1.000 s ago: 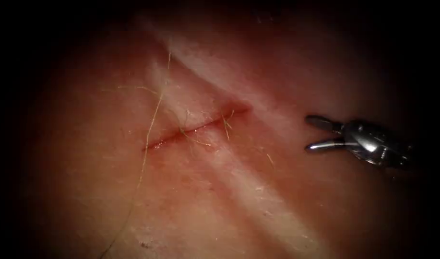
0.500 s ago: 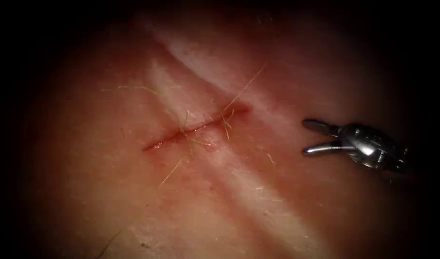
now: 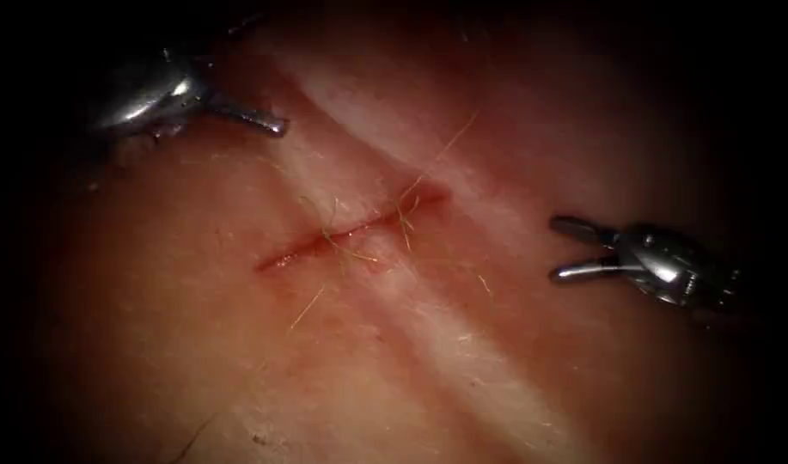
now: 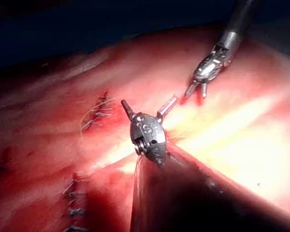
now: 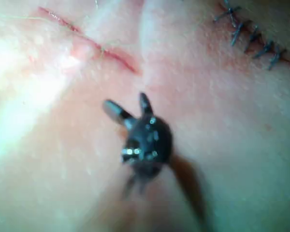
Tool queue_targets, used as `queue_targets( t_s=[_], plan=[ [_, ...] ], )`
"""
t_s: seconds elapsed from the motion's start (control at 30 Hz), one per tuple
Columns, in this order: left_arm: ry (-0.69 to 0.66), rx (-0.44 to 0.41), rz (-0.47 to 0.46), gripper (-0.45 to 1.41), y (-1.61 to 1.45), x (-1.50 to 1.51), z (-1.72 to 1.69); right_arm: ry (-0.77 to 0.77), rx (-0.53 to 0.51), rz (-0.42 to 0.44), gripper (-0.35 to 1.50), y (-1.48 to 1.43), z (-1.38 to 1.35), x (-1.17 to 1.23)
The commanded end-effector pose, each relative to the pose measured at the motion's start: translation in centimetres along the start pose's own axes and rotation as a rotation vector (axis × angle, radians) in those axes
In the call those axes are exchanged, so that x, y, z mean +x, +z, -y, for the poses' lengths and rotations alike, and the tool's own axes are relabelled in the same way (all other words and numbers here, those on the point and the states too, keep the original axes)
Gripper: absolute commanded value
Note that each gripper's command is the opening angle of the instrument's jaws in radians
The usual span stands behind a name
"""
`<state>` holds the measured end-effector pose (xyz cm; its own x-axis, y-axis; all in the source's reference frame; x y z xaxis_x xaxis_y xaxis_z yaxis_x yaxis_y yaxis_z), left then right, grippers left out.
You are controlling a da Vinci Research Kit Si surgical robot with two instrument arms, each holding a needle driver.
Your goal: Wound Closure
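Now the cut (image 3: 351,230) lies slantwise mid-tissue (image 3: 428,344), thread (image 3: 333,234) stitches across it. My left gripper (image 3: 277,127), jaws apart in its wrist view, has arrived up-left of it; my right gripper (image 3: 565,249), spread and empty, sits farther off.

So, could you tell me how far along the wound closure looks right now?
Done: thread crosses the cut at two spots, near its middle and near its right end. In hand: nothing. The left hand, left of the cut, and the right hand, right of it, are both open and empty. I cannot tell where the needle is. Left: the cut's left stretch has no stitch.
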<state>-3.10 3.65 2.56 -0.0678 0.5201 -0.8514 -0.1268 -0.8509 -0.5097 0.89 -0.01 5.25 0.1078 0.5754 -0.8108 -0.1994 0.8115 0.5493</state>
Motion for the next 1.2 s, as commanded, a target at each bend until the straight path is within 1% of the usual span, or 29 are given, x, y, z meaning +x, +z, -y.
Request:
queue_targets(
  t_s=[0.03,0.07,0.13,0.23,0.33,0.43,0.6,0.67,0.7,0.77,0.83,0.93,1.1,1.2],
  plan=[
    [0.009,-0.032,0.027,1.20,0.19,-0.08,-0.04,-0.001,0.004,-0.001,1.48,0.04,0.00,-0.02],
    [0.014,-0.045,0.060,1.20,0.31,-0.13,-0.11,-0.001,0.005,-0.004,1.48,0.02,0.01,-0.02],
    [0.055,-0.038,0.129,1.16,0.56,-0.25,-0.22,-0.002,0.008,0.003,1.48,-0.02,0.03,-0.02],
    [0.125,0.009,0.165,1.11,0.86,-0.38,-0.31,-0.004,0.011,0.006,1.48,-0.07,0.07,-0.02],
    [0.216,-0.005,0.217,1.11,1.05,-0.49,-0.39,-0.016,0.012,0.009,1.48,-0.08,0.11,-0.01],
    [0.318,-0.038,0.281,1.03,1.18,-0.56,-0.44,-0.033,0.014,0.009,1.48,-0.06,0.12,-0.01],
    [0.414,-0.058,0.364,0.86,1.29,-0.73,-0.54,-0.045,0.013,0.012,1.48,-0.05,0.11,-0.01],
    [0.434,-0.052,0.409,0.83,1.34,-0.82,-0.58,-0.046,0.013,0.012,1.48,-0.05,0.11,-0.01],
    [0.457,-0.040,0.438,0.83,1.35,-0.85,-0.59,-0.046,0.013,0.012,1.48,-0.05,0.10,-0.01],
    [0.529,-0.014,0.535,0.81,1.40,-0.93,-0.62,-0.045,0.012,0.009,1.48,-0.05,0.10,-0.01],
    [0.588,0.003,0.606,0.79,1.46,-0.99,-0.65,-0.045,0.011,0.009,1.48,-0.05,0.10,-0.01],
    [0.675,0.018,0.687,0.76,1.55,-1.05,-0.69,-0.045,0.010,0.006,1.48,-0.04,0.10,-0.01],
    [0.785,0.003,0.820,0.59,1.68,-1.13,-0.73,-0.045,0.009,0.006,1.48,-0.04,0.10,-0.02],
    [0.834,-0.018,0.880,0.61,1.75,-1.17,-0.74,-0.045,0.008,0.006,1.48,-0.03,0.10,-0.02]
  ],
)
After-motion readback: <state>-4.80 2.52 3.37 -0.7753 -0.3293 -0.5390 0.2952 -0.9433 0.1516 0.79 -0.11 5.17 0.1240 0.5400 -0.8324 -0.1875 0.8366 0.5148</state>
